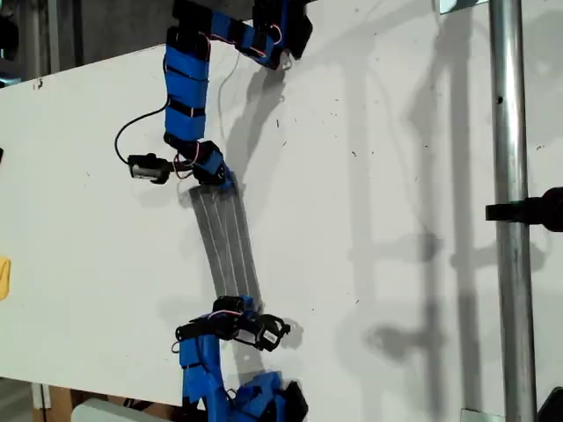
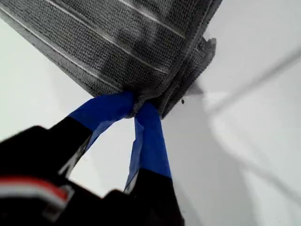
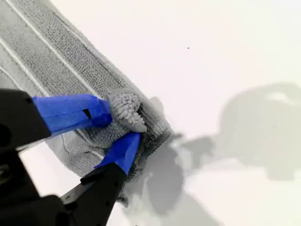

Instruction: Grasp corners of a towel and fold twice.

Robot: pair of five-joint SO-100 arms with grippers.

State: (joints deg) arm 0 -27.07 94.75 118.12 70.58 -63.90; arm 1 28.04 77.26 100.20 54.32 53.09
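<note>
Grey striped cloth, the towel [image 1: 227, 246], lies as a narrow folded strip on the white table [image 1: 79, 202], just left of centre in the exterior view. My first gripper [image 2: 135, 107] pinches one end's edge with jaws nearly closed, and my second gripper [image 3: 117, 125] clamps a bunched corner. Bare tabletop stretches right toward a metal pole [image 1: 512, 211].

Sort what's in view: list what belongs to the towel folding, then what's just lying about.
Belongs to the job:
- thin grey striped cloth towel, folded into a narrow strip
- my first gripper, shut on a towel corner
- my second gripper, shut on bunched towel edge

Just lying about:
- upright grey metal pole
- yellow object at the exterior view's left edge
</note>
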